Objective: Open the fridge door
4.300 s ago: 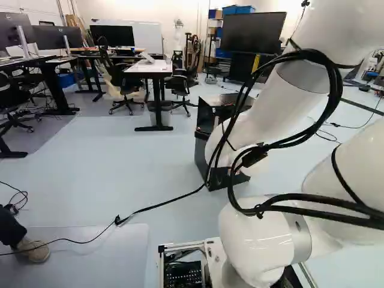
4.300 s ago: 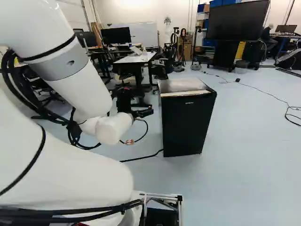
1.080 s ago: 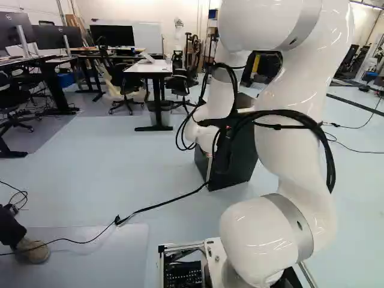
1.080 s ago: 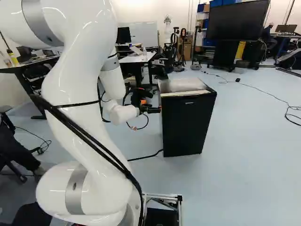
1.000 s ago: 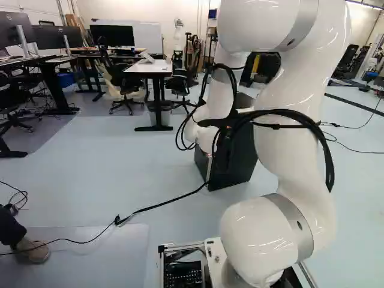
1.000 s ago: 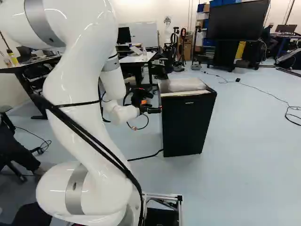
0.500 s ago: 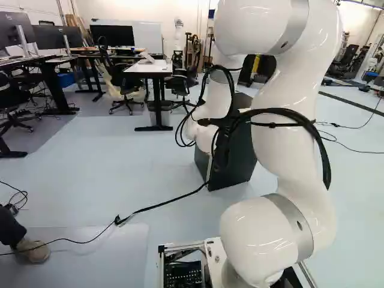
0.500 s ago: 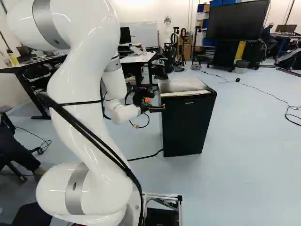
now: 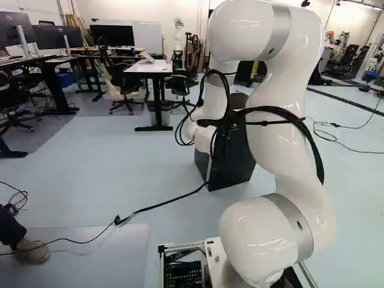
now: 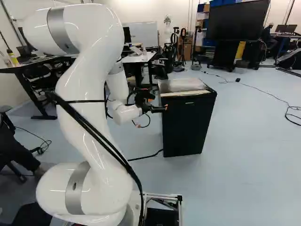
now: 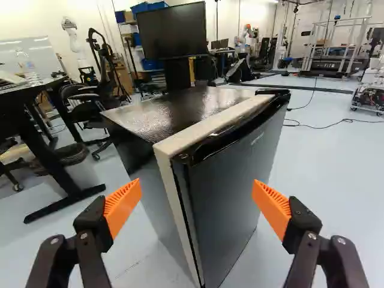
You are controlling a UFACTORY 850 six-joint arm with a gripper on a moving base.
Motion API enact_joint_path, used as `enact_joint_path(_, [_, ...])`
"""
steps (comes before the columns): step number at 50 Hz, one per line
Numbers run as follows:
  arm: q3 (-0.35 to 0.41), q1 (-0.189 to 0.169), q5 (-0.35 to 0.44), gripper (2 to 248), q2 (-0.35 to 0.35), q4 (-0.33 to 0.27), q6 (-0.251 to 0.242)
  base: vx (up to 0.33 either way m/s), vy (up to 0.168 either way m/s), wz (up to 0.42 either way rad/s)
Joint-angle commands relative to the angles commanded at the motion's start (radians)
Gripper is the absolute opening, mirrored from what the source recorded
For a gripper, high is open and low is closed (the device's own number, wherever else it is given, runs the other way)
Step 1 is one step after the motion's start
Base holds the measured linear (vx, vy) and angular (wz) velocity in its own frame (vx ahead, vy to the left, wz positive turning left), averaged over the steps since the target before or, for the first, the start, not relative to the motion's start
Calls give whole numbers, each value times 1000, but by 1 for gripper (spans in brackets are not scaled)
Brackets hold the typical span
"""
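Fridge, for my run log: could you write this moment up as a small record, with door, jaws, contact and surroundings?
fridge: upright on the floor, ahead of the jaws
door: shut
jaws: open, spread wide, gripping nothing
pads: orange, one toward each side of the fridge's near edge in the wrist view
contact with fridge: cannot tell
screen: beyond the fridge
desk: left of the fridge in the right base view

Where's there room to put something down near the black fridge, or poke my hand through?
The fridge's top looks bare, from its back edge to the pale strip by the door. There's a gap between the claw's spread fingers too. The door's near edge is crowded by the claw and arm.
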Motion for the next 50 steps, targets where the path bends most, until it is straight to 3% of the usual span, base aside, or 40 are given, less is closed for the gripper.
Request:
enact_joint_path(34, [-78,-4,65,247,-64,77,0,0,0,0])
enact_joint_path(50, [-108,-9,68,247,-84,84,0,0,0,0])
